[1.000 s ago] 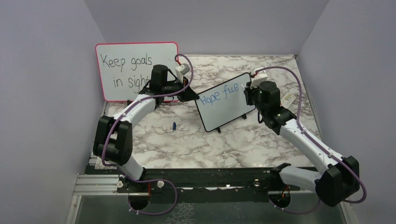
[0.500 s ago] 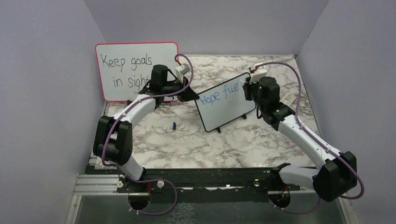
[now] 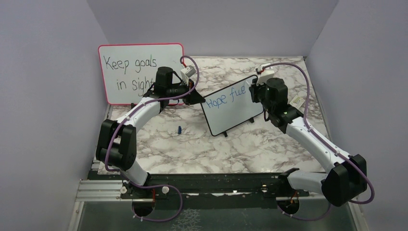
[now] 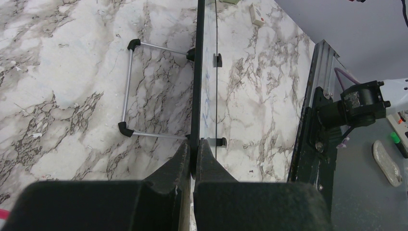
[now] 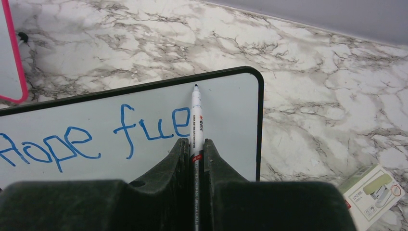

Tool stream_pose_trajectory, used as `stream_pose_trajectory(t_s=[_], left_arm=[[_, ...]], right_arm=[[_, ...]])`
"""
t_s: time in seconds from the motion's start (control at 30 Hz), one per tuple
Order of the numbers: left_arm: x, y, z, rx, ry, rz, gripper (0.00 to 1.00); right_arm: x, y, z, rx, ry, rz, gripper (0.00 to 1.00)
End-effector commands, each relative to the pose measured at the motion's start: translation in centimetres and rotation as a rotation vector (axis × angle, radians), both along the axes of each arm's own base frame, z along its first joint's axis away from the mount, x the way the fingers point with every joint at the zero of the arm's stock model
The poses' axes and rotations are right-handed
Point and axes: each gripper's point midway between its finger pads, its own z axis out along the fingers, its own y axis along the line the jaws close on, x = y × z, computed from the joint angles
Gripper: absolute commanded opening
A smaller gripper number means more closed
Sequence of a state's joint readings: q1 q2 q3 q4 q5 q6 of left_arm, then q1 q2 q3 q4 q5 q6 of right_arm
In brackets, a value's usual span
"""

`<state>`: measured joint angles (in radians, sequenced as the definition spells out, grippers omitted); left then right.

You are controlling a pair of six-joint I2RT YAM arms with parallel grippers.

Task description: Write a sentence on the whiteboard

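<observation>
Only the right fingers [image 5: 188,144] have nudged toward the far edge, adding no ink: the sentence [image 5: 96,137] stands at "Hope fue" on the whiteboard [image 3: 233,115], upright midway across the bench [image 3: 269,149], those fingers pinching the marker [image 5: 196,115] with its tip above the "e", the left fingers [image 4: 189,147] clamped on the board's side edge, and "ls hearts." apparently left to write.

Your top camera looks down from high behind the near edge over the whole table [image 3: 240,144], your left wrist camera sights close along the whiteboard [image 4: 208,106] edge-on, your right wrist camera faces its front along the marker [image 5: 196,120], and all three share that board.
</observation>
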<state>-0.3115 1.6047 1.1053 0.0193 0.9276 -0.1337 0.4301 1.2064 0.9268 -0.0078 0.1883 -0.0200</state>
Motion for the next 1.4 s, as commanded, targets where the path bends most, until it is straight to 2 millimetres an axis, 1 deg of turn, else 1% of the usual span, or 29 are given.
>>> stream_pose_trajectory(t_s=[0.0, 0.37, 0.4, 0.5, 0.9, 1.1, 1.37], left_arm=[[-0.9, -0.1, -2.1, 0.043, 0.059, -0.025, 0.0], [-1.0, -0.1, -2.1, 0.043, 0.06, -0.027, 0.0], [-1.0, -0.1, -2.1, 0.043, 0.06, -0.027, 0.0], [-1.0, -0.1, -2.1, 0.044, 0.061, -0.027, 0.0], [-1.0, -0.1, -2.1, 0.043, 0.061, -0.027, 0.0], [-1.0, -0.1, -2.0, 0.043, 0.059, -0.026, 0.0], [-1.0, -0.1, -2.0, 0.043, 0.058, -0.026, 0.0]], right_arm=[[0.6, 0.3, 1.0, 0.014, -0.03, 0.016, 0.01], [0.3, 0.1, -0.9, -0.003, 0.017, 0.011, 0.01], [0.0, 0.0, -1.4, -0.011, 0.038, 0.01, 0.01], [-0.5, -0.3, -2.2, -0.017, 0.062, 0.006, 0.01], [-2.3, -0.7, -4.1, -0.025, 0.118, 0.015, 0.01], [-2.7, -1.1, -4.7, -0.035, 0.13, 0.004, 0.01], [-2.4, -1.8, -4.3, -0.043, 0.115, -0.034, 0.01]])
